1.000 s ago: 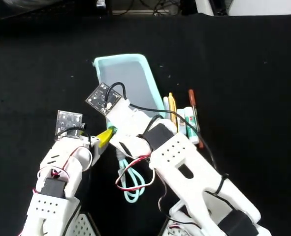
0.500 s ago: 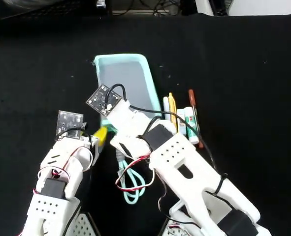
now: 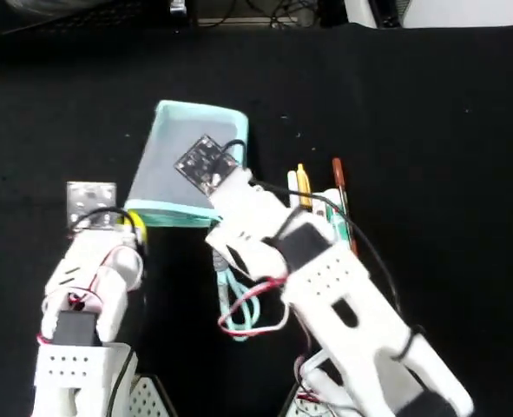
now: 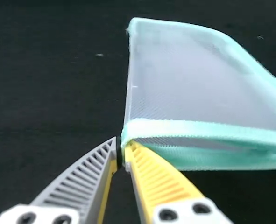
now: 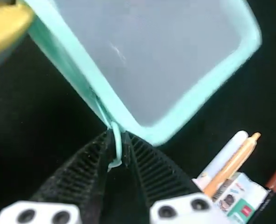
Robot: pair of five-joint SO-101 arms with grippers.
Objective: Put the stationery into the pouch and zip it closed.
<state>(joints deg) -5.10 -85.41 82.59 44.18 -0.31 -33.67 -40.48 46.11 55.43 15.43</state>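
Ends of the pouch (image 3: pixel 174 156) mouth are clamped in left pincer (image 4: pixel 120 156) and right pincer (image 5: pixel 117 149), seemingly to stretch it for loading.

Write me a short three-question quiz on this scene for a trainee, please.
1. True or false: the stationery already lies inside the pouch.
2. What is the right tool shut on? A) a pen; B) the thin teal cord at the pouch's edge; C) nothing.
3. Fill the blank: the left tool pinches a corner of the ____.

Key: 1 false, it lies on the table beside the pouch; 2 B; 3 pouch.
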